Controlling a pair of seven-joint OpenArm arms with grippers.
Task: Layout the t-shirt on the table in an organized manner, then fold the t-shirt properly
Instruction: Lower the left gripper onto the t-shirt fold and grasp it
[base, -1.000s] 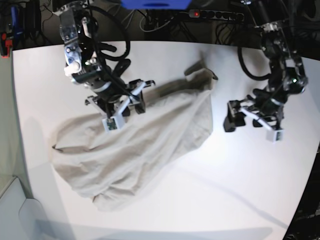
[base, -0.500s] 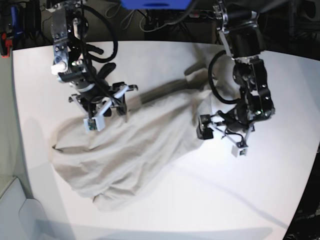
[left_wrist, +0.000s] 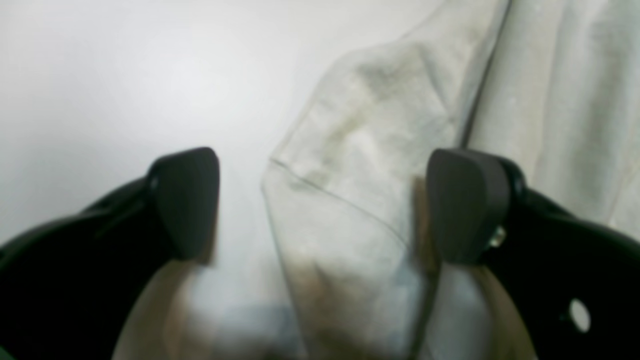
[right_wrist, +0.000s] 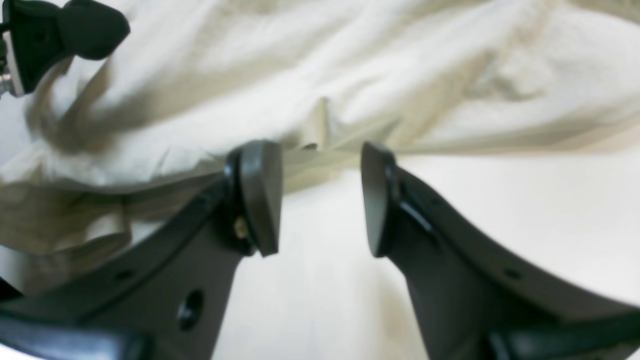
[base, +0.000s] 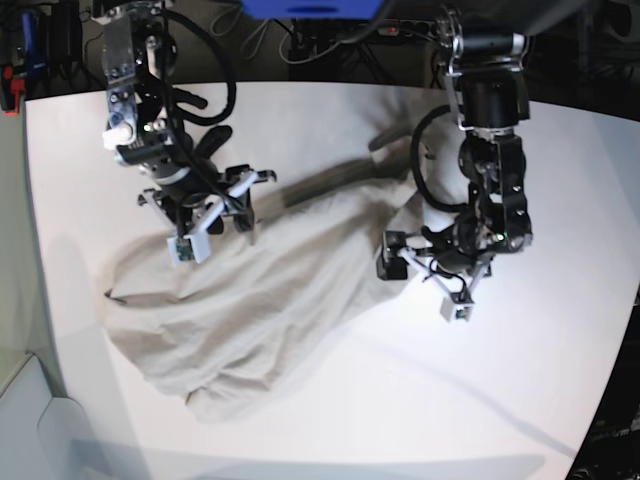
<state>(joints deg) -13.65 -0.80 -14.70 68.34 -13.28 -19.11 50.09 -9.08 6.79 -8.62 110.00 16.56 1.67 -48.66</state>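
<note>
The light grey-beige t-shirt (base: 270, 300) lies crumpled across the middle-left of the white table (base: 520, 380). My left gripper (base: 405, 255) hovers at the shirt's right edge. In the left wrist view it (left_wrist: 325, 205) is open, with a folded hemmed edge of the t-shirt (left_wrist: 360, 150) lying between its fingers, ungripped. My right gripper (base: 243, 200) stands over the shirt's upper left part. Its jaws (right_wrist: 317, 200) are apart over bare table (right_wrist: 500, 210) with nothing between them, and the t-shirt's edge (right_wrist: 350, 65) lies just beyond the fingertips.
Cables and a power strip (base: 400, 28) run behind the table's far edge, beside a blue object (base: 310, 8). A pale grey surface (base: 20, 420) sits off the front left corner. White tabletop (base: 450, 400) extends right and in front of the shirt.
The left arm swung leftward from the bare table to the shirt's right edge, jaws still wide. The right arm shifted slightly left a second ago and has since held still.
</note>
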